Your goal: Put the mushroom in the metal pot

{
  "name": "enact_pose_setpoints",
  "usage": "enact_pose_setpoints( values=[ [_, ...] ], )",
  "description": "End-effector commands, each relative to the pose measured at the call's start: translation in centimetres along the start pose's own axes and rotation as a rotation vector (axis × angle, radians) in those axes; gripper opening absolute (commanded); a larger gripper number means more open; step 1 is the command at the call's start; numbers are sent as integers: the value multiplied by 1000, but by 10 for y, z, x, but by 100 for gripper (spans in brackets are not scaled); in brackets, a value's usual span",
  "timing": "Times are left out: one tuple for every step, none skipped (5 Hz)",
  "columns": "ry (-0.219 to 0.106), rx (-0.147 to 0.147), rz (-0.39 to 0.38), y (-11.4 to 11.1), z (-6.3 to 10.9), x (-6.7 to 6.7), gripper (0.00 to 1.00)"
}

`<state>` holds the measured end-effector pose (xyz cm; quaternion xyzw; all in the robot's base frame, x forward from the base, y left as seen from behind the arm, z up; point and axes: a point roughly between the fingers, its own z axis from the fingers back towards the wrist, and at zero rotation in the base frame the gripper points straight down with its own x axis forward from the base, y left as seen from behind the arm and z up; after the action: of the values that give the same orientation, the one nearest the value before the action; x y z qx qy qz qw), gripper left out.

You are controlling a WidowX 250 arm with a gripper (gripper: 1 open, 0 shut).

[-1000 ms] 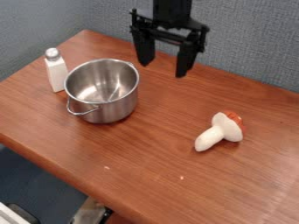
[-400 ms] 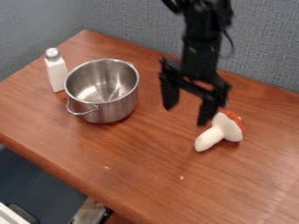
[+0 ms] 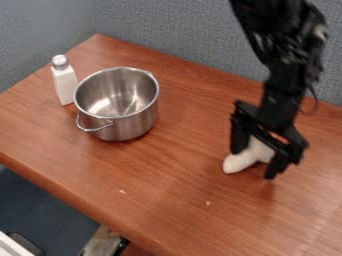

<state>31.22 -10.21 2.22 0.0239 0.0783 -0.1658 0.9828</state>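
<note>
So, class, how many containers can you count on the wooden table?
2. The metal pot stands on the left part of the table; the small white bottle stands upright just left of it. Nothing else of the kind shows, though the gripper hides a little tabletop.

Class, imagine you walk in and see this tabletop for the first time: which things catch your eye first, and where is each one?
The black gripper stands out first, low over the right side of the wooden table, jaws open astride the mushroom, whose cream stem shows between the fingers. Next comes the shiny metal pot on the left, empty, with a small white bottle just beside it.
</note>
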Motion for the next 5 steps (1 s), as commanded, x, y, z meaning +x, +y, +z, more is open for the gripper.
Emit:
enact_pose_setpoints(
  values=[
    [-35,21,-30,-11,4,22,100],
    [-11,11,-57,-11,0,18,0],
    [10,2,-83,-10,-5,11,0],
    [31,-1,-24,-5,6,12,0],
    [50,-2,30,0,17,13,0]
  ],
)
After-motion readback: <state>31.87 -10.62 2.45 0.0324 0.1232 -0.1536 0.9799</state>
